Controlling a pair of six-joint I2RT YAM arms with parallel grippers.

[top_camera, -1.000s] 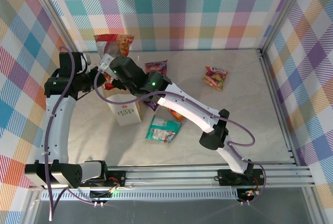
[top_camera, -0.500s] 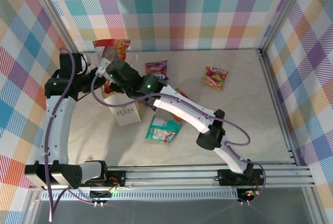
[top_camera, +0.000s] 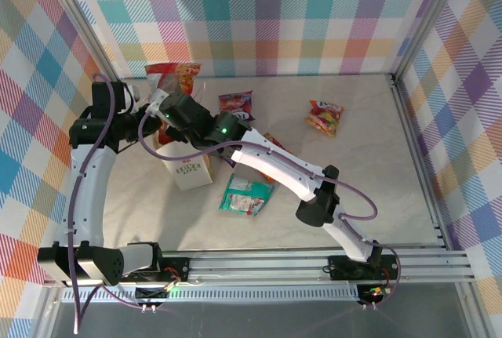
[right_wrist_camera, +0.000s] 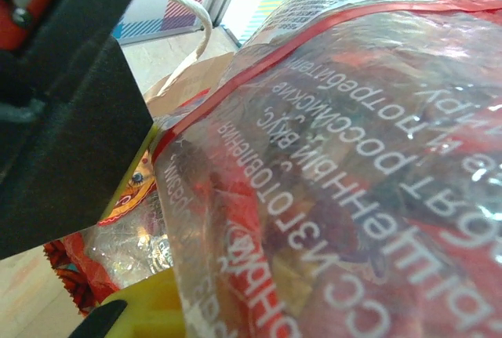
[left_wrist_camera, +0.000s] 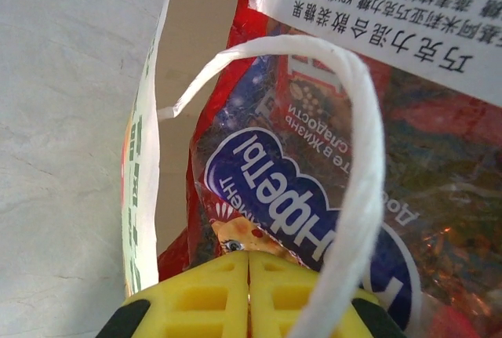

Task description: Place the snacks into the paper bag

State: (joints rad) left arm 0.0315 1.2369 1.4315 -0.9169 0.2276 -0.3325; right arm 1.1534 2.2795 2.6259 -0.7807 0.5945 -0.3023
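Top external view: the right gripper (top_camera: 163, 96) is clamped on the large red packet (top_camera: 174, 75). The packet sticks out beyond its fingers, above the mouth of the paper bag (top_camera: 190, 172). The left gripper (left_wrist_camera: 249, 291) has its fingers pressed together at the bag's rim, and whether they pinch paper cannot be told. A white cord handle (left_wrist_camera: 357, 158) loops across its right finger, with the packet just ahead. An orange-red packet (top_camera: 267, 173) lies partly under the right forearm, a teal-green packet (top_camera: 246, 194) near it. A purple packet (top_camera: 235, 103) lies beside the right wrist.

Paper bag (top_camera: 190, 173) left; large packet (top_camera: 176, 74) partly in its mouth; flat packet (top_camera: 246, 195) just right; small packet (top_camera: 325, 116) far right.
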